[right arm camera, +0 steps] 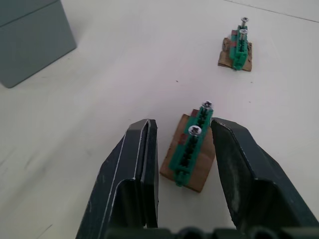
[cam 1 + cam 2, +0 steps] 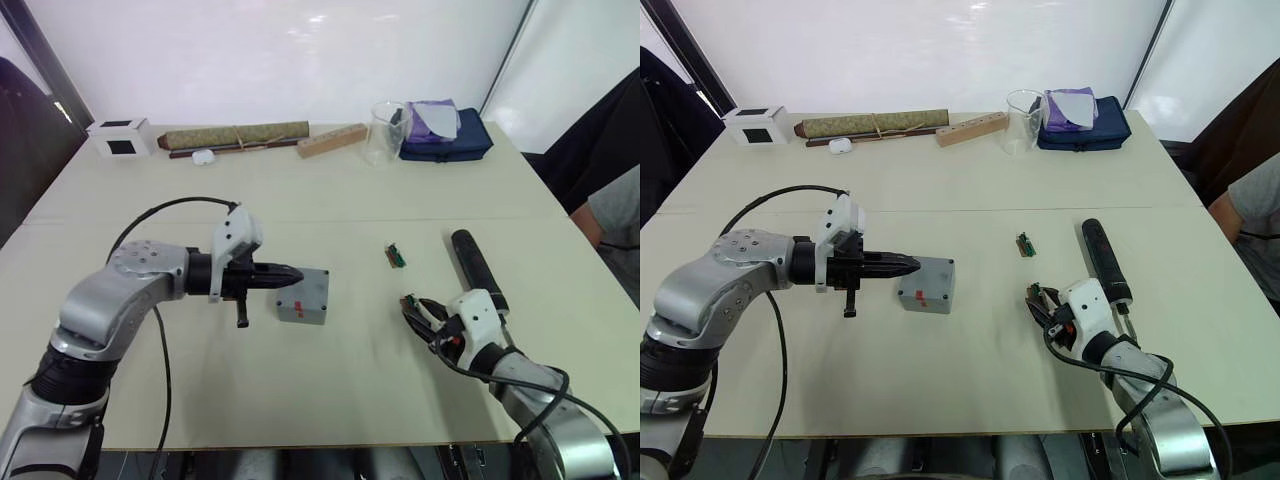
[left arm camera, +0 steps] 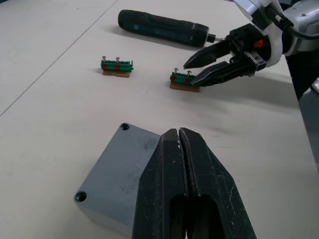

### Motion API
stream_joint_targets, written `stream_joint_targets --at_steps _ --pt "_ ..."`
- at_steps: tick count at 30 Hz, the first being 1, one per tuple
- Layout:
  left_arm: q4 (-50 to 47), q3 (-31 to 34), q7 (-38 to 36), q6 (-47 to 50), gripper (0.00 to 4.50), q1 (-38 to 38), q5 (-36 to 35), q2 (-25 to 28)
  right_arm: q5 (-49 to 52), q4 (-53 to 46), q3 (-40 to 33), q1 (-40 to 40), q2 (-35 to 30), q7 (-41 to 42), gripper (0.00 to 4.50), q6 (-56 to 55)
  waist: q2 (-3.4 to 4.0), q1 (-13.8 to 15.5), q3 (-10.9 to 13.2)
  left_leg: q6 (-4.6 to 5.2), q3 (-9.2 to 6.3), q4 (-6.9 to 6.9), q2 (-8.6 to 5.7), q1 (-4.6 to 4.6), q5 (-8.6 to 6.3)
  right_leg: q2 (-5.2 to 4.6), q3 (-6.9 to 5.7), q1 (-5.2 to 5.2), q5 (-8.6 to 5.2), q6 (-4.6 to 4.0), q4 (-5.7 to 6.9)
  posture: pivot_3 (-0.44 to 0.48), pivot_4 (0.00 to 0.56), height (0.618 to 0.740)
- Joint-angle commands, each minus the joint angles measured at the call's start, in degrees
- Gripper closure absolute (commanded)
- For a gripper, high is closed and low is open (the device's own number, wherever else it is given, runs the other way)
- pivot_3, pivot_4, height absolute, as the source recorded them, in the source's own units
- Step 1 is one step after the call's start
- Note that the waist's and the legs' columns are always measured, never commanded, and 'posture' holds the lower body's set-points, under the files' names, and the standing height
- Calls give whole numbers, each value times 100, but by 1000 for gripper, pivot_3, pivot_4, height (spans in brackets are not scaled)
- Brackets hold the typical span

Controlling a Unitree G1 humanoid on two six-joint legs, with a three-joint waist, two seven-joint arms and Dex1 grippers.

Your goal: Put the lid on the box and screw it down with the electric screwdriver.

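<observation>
On the right side of the table [image 2: 330, 390], my right gripper [image 1: 185, 144] sits low with its fingers apart, straddling a small green screw holder [image 1: 189, 147] on a brown pad; two upright screws stand in it. On the other side my left gripper [image 3: 180, 149] has its black fingers pressed together, empty, their tips just over the near edge of the box [image 2: 303, 296].

That box is a small square grey metal piece lying flat at the table's middle, its top closed, with dark screw holes at two corners visible and a small red mark on its side wall. Whether the lid is already on it I cannot tell.

Beyond my right gripper lies the electric screwdriver [image 2: 474, 264], a black stick. A second green screw holder [image 2: 397, 256] rests between it and the box.
</observation>
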Motion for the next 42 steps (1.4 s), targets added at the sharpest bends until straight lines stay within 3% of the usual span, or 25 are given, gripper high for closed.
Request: stream_joint_targets --at_steps 1,2,16,22,27,33,42 --pt "-93 -24 20 -87 4500 -22 43 53 -67 -50 34 -52 8 -38 4156 -157 0 -1 0 0 0 0 0 0 0 0 0 0 0 0 0 0 150 740" --pt "-96 -32 22 -93 4500 -12 53 53 -87 -34 35 -58 9 -48 4334 -174 0 0 0 0 0 0 0 0 0 0 0 0 0 0 0 0 150 740" --pt "139 -70 -64 -259 4500 18 184 61 59 -258 -239 19 -190 199 4334 -453 0 2 0 0 1 0 0 0 0 0 0 0 0 0 0 0 150 740" --pt "753 277 -19 -297 4500 -92 126 118 734 -1005 -533 -323 -499 483 4334 32 3 -13 3 0 1 0 0 0 0 1 0 -1 1 1 2 0 150 740" --pt "950 678 51 -3 4500 -27 -169 164 1209 -1218 -46 -1453 -527 484 4334 715 3 -23 4 0 -1 1 3 1 0 3 -1 -5 1 1 5 0 150 740" --pt "515 980 215 242 4500 627 -448 215 773 -323 1216 -2750 -49 438 4334 831 2 -22 6 0 -3 -2 2 -4 0 -2 -2 -9 2 4 5 0 150 740" --pt "30 1086 611 344 4500 993 -673 127 514 343 1650 -3103 202 607 4334 540 0 -8 7 0 -4 2 -4 -9 0 -15 1 -10 3 2 4 0 150 740"
